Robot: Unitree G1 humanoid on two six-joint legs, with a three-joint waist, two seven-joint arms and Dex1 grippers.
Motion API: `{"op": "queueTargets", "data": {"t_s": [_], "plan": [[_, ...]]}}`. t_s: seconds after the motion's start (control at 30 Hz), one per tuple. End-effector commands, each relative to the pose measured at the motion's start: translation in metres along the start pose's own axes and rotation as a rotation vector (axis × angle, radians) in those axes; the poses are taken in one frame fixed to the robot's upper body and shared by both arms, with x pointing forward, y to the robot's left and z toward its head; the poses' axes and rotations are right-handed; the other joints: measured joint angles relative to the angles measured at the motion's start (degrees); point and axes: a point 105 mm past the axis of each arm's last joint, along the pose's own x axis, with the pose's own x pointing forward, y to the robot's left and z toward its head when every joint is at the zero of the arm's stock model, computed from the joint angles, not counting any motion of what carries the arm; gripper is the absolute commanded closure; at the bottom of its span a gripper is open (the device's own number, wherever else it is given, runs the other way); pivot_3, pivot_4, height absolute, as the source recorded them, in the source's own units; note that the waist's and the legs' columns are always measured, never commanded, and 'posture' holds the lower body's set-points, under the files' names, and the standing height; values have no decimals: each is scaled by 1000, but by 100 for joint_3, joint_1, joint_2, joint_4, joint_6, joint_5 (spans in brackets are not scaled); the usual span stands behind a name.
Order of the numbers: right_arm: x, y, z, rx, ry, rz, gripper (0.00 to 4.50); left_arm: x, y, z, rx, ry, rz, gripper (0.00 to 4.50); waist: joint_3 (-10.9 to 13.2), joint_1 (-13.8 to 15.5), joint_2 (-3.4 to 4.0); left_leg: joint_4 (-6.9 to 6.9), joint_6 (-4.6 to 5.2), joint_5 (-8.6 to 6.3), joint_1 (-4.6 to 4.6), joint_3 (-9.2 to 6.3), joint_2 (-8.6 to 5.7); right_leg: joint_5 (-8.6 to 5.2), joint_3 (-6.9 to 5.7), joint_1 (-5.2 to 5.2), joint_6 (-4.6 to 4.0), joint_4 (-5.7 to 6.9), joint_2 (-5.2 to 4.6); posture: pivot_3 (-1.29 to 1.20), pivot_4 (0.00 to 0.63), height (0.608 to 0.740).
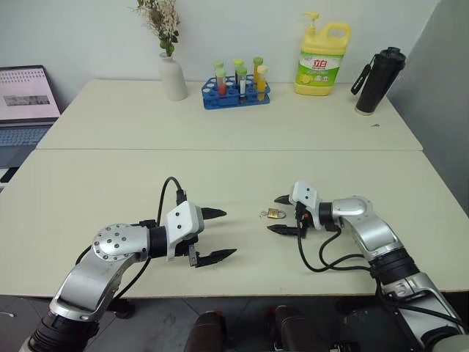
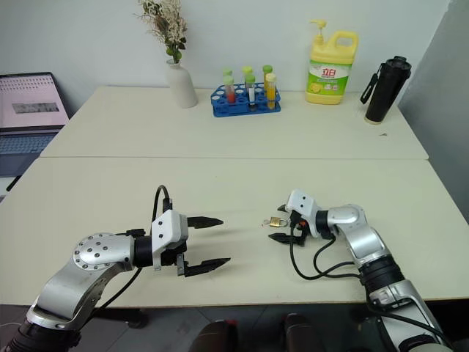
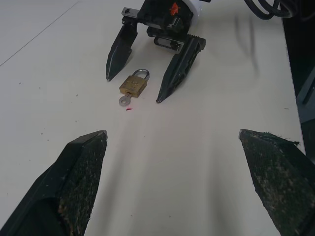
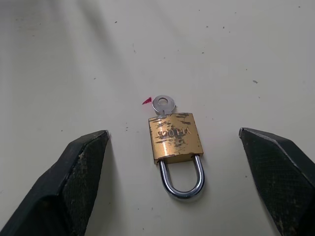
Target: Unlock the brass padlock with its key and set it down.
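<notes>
At the far left we see a laptop point(image 1: 26, 103) open at the edge of the bench point(image 1: 220, 169). Along the back of the bench, moving rightward, stand a white vase point(image 1: 173, 77) with dried flowers, a blue rack of test tubes point(image 1: 237, 86), a yellow detergent bottle point(image 1: 322, 59) with a pump, and a black flask point(image 1: 379, 81).

Nearer to us, the left claw point(image 1: 216, 235) hovers over the front part of the bench, its two black fingers spread wide with nothing between them; it points toward the right claw and is well apart from the lock.

To its right lies the brass padlock point(image 4: 175, 137), flat on the bench, its silvery shackle point(image 4: 183, 179) closed into the body as far as we can tell. The key point(image 4: 163, 104) sits in the keyhole at the end of the padlock away from the shackle, only its round ring showing. A tiny red speck point(image 4: 146, 101) lies just beside the ring.

The right claw point(image 1: 281, 214) is low over the bench just right of the padlock, fingers wide apart and holding nothing. The padlock lies near its fingertips, shackle end toward the claw, touched by neither finger.
</notes>
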Motion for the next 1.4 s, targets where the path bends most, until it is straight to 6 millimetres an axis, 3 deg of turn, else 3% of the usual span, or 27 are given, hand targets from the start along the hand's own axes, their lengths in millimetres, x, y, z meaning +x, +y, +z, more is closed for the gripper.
{"op": "queueTargets", "data": {"t_s": [0.03,0.13,0.33,0.47,0.5,0.67,0.83,1.07,1.17,1.4], "plan": [[2,-1,5,-27,-10,7,38,-2,5,8,43,-17,21,0,0,0,0,0,0,0,0,-1,0,0,1,0,0,0,0,0,150,740],[0,-1,2,-34,-4,15,38,-2,6,8,47,-17,24,0,0,0,0,0,0,0,1,-1,3,0,1,0,0,1,0,0,150,740],[-3,-7,-5,-152,31,-38,2010,0,8,9,50,-22,38,0,0,0,0,2,0,0,2,0,0,-1,1,2,2,1,0,0,150,740],[2,-3,-4,-119,17,-40,3448,1,8,7,50,-19,40,0,-1,1,-1,3,0,0,5,0,2,-1,1,4,3,3,0,0,150,740],[1,-3,-5,-130,27,-39,3560,1,8,7,50,-18,39,0,-1,1,-1,3,0,0,5,-1,3,0,1,5,2,4,0,0,150,740],[-5,-2,-5,-168,24,-50,3559,-1,11,5,49,-9,42,0,-1,2,-1,3,0,0,7,-1,2,0,1,6,2,4,0,0,150,740],[-18,-10,31,-260,-83,-120,3559,-3,18,7,-12,-33,77,0,0,11,0,4,0,0,1,0,-1,0,1,3,2,2,0,0,150,740],[-43,-17,73,-791,-17,-308,3559,-4,36,30,-99,-132,123,0,0,13,0,2,0,0,-5,-6,-2,-4,-1,0,8,1,-1,0,150,740],[-51,-11,91,-1186,9,-387,3559,1,48,52,-158,-221,123,0,1,17,-1,3,-1,0,-5,-4,-5,-10,-1,-1,18,2,0,0,150,740],[-52,-6,104,-1315,-79,-454,3559,3,60,67,-230,-257,112,0,0,-13,-4,3,-3,2,-1,2,0,2,9,-1,-2,3,-1,0,150,740]]}}
